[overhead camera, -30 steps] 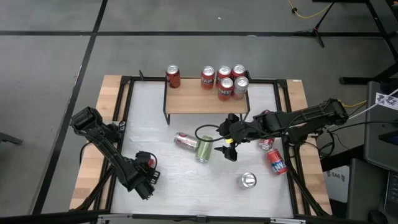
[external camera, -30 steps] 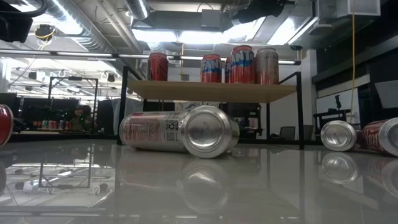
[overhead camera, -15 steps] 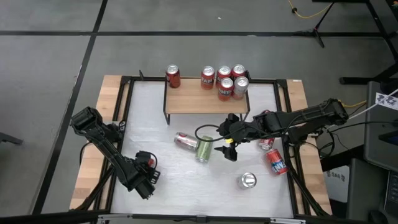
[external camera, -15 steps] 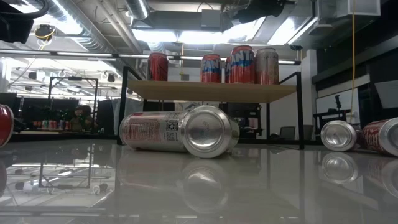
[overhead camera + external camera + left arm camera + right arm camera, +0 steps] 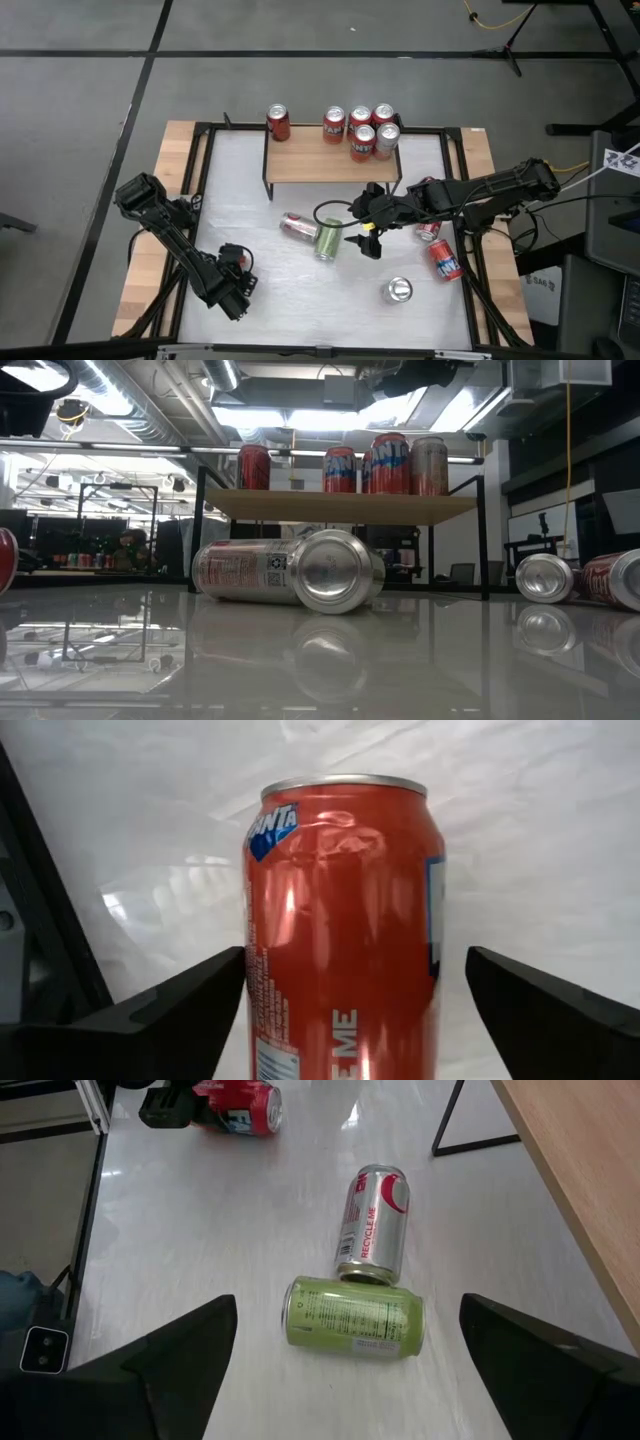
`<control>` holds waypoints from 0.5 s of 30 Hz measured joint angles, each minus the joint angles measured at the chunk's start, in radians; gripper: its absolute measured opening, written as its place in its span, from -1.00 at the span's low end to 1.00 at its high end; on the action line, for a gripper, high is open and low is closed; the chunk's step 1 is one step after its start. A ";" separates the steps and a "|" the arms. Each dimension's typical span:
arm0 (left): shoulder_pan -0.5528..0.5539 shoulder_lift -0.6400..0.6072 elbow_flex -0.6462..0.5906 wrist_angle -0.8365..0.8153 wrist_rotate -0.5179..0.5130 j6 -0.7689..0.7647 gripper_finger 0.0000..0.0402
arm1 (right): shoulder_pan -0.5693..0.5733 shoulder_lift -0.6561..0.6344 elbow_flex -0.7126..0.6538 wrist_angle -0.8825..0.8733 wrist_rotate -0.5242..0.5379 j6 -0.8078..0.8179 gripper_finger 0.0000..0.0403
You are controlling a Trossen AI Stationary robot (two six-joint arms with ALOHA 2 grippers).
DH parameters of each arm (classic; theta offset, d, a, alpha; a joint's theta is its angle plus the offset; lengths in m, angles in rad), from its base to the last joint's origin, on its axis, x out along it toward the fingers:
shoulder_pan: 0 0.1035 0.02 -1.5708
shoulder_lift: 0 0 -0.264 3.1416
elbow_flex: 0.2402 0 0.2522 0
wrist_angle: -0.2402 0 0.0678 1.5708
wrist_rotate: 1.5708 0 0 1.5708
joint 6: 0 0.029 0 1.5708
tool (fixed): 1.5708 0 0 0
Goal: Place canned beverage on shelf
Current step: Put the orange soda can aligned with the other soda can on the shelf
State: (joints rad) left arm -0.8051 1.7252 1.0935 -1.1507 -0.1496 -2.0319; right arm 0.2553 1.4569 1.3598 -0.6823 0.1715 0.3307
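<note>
Here, a shiny red can (image 5: 345, 920) is seen between the spread fingers of the left end effector (image 5: 238, 283), a gap showing only on the right side, low on the glossy white tabletop (image 5: 300, 290), far from the wood-topped shelf (image 5: 320, 160). The right end effector (image 5: 362, 235) is held wide above a green can (image 5: 353, 1316).

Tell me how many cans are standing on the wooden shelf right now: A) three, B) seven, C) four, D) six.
D: the high view shows six upright cans on the shelf, one red can alone toward the left arm's side and a cluster of five toward the right arm's side; the rest lie or stand on the table.
</note>
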 joint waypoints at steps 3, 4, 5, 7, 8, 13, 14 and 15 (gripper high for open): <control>0.000 0.000 0.001 0.002 -0.035 -0.001 0.88 | 0.000 0.000 0.000 0.000 0.000 0.000 0.85; 0.000 0.000 0.001 0.002 -0.049 -0.001 0.89 | 0.000 0.000 0.000 0.000 0.000 0.000 0.85; 0.000 0.000 0.001 0.003 -0.062 0.000 0.89 | 0.000 0.000 0.000 0.000 0.000 0.000 0.85; 0.000 -0.001 0.002 0.004 -0.072 0.000 0.89 | 0.000 0.000 0.000 0.000 0.000 0.000 0.85; 0.000 -0.002 0.002 0.003 -0.073 0.000 0.89 | 0.000 0.000 0.000 0.000 0.000 0.000 0.85; 0.000 -0.002 0.003 0.003 -0.070 0.000 0.89 | 0.000 0.000 0.000 0.000 0.000 0.000 0.85; 0.000 -0.002 0.003 0.003 -0.070 0.001 0.89 | 0.000 0.000 0.000 0.000 0.000 0.000 0.85; 0.000 0.002 0.004 0.003 -0.070 0.001 0.89 | 0.000 0.000 0.000 0.000 0.000 0.000 0.85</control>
State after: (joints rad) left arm -0.8051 1.7268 1.0973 -1.1477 -0.2192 -2.0312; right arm 0.2550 1.4570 1.3598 -0.6823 0.1715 0.3306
